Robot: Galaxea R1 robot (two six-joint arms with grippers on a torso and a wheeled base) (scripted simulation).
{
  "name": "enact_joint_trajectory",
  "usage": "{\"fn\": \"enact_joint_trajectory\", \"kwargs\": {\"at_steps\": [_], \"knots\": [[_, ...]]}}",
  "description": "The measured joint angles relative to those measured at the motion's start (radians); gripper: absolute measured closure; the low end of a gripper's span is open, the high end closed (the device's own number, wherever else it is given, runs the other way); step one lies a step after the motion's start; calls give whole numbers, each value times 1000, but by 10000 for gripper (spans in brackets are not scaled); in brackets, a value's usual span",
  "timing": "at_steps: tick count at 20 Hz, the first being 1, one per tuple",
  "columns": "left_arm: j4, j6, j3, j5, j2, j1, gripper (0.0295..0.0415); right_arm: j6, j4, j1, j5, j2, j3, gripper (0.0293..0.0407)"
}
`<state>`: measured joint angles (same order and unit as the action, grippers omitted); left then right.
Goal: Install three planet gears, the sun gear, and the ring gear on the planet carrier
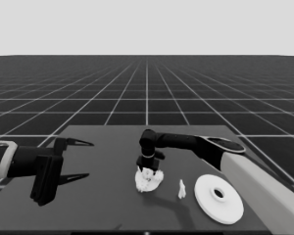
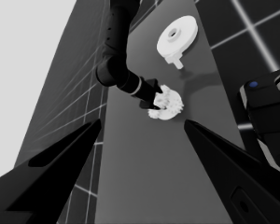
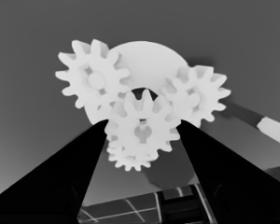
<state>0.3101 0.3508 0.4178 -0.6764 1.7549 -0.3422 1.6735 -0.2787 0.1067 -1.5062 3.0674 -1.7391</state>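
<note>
Smaller round part [image 1: 148, 181], mid-bench [image 1: 103, 205], carries gears; we find the right pincer [image 3: 142, 133] pinching a gear [image 3: 141, 128] above its centre. Larger round part [image 1: 218, 199] lies apart. Left pincer [image 1: 81, 159] spread, parked at the left.

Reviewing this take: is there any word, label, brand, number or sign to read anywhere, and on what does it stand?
None: no text can be read in any view.
The larger round part, the smaller round part with its gears and the thin white piece are plain white.
The table is bare dark.
The right gripper at the gears and the waiting left gripper show no marking.
</note>
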Motion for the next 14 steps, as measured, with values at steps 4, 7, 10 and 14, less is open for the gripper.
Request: {"fn": "enact_joint_trajectory", "kwargs": {"at_steps": [4, 7, 10, 14], "knots": [[0, 0, 0, 0, 0, 0, 326, 42, 0, 0, 0, 0, 0, 390], [0, 0, 0, 0, 0, 0, 326, 73, 0, 0, 0, 0, 0, 390], [0, 0, 0, 0, 0, 0, 326, 105, 0, 0, 0, 0, 0, 390], [0, 0, 0, 0, 0, 0, 326, 147, 0, 0, 0, 0, 0, 390]]}}
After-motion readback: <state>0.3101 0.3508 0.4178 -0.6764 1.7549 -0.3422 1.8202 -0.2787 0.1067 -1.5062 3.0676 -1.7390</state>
